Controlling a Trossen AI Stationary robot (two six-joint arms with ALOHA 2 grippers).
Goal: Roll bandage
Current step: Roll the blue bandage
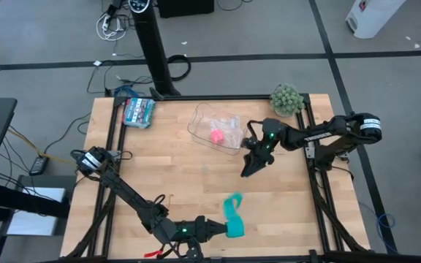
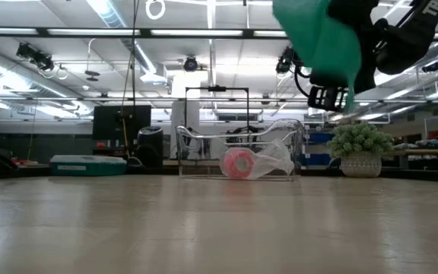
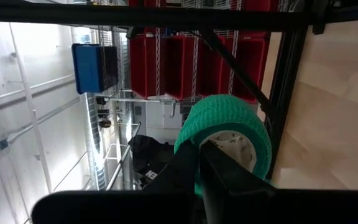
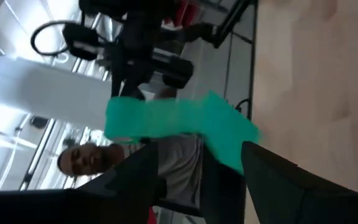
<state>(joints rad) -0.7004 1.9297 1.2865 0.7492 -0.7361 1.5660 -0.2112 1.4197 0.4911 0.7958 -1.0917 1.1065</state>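
The bandage is partly rolled: a compact teal roll is held up near the table's front edge with a loose tail trailing toward the middle. The left gripper is clamped on the roll, holding it above the wood. The right gripper hovers well apart toward the clear tray, its fingers spread and holding nothing. Judging by the free tail, winding is unfinished; the rest must be wrapped on
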